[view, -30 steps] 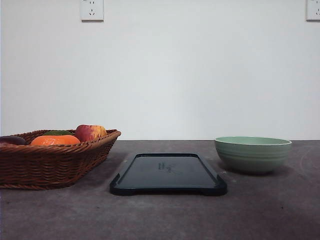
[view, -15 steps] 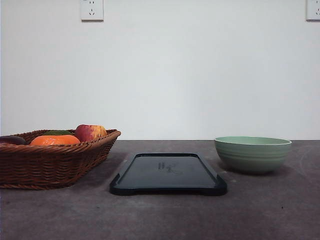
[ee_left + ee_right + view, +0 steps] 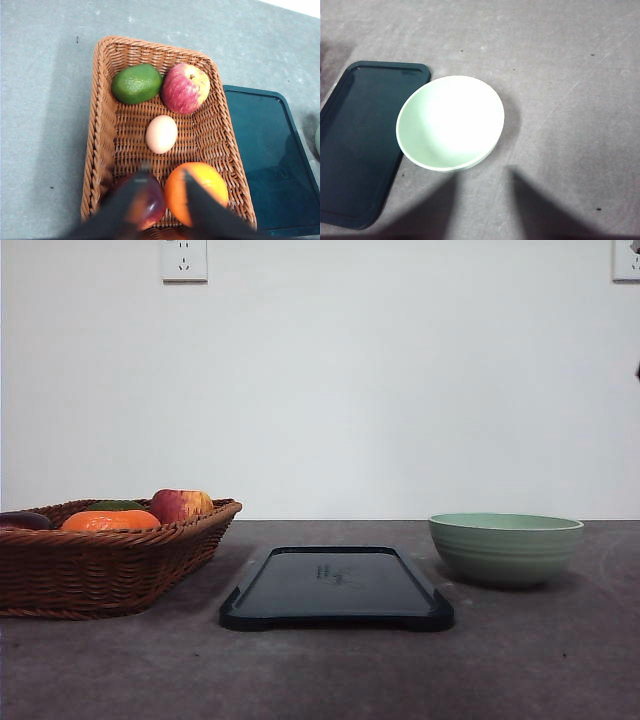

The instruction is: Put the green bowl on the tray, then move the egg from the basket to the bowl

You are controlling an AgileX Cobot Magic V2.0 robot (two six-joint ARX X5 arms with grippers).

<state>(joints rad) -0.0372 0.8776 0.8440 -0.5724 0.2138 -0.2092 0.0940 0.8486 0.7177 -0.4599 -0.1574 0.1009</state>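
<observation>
Two things must be moved, and they will likely handle very differently. The green bowl (image 3: 506, 548) stands upright on the table (image 3: 320, 670) just right of the tray (image 3: 337, 588), apart from it in the front view though their edges seem to overlap from the right wrist camera. It looks like glazed ceramic: stiff, fairly heavy, probably slick and liable to chip, so I would pinch the rim wall, one finger inside and one outside, rather than try to span its width. The right gripper (image 3: 485, 200) hovers above the bowl's near side, its jaws spread wide with nothing between them. The egg (image 3: 161, 134) lies in the middle of the basket (image 3: 100, 150), apart from the green fruit (image 3: 137, 83) and apple (image 3: 185, 88) on the far side and the orange fruit (image 3: 196, 192) nearer the camera. It is light, smooth and fragile, and should be taken gently across its narrower middle. The left gripper (image 3: 165, 200) hangs over the basket, parted and empty. Its blurred fingers (image 3: 125, 200) cover part of a dark reddish item (image 3: 150, 202) that I cannot identify. From the front the egg is hidden behind the basket wall, the basket's left end is cut off, and a dark speck at the right edge is too small to make out.
</observation>
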